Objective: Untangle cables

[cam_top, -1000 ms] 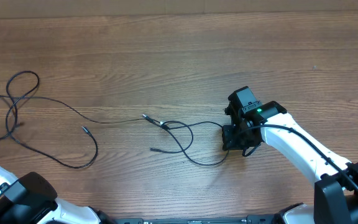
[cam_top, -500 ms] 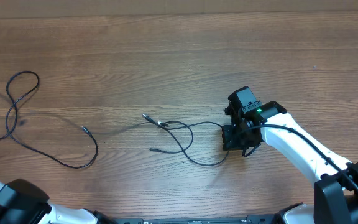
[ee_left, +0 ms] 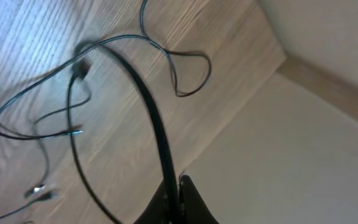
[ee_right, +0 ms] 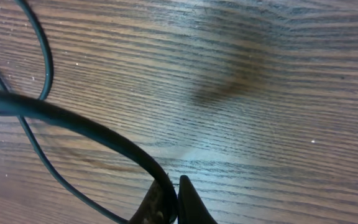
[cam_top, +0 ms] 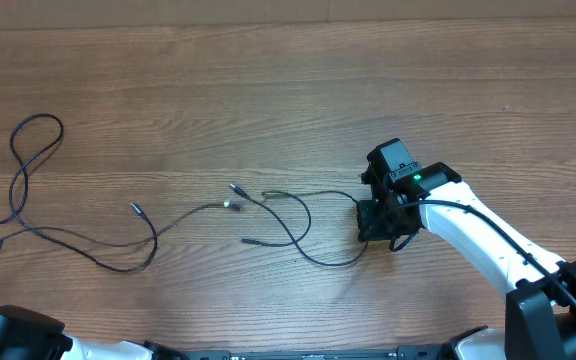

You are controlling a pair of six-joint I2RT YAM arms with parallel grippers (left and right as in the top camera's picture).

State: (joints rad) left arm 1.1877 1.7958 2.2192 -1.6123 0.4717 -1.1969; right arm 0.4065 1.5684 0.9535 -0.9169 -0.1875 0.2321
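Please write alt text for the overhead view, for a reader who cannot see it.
Thin black cables lie in loose loops across a wooden table, from the picture's left edge to the middle. The right gripper, shut, holds one at its right end.

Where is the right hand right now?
In the overhead view, the right hand sits right of centre on the wooden table, shut on the right end of the looped thin black cable.
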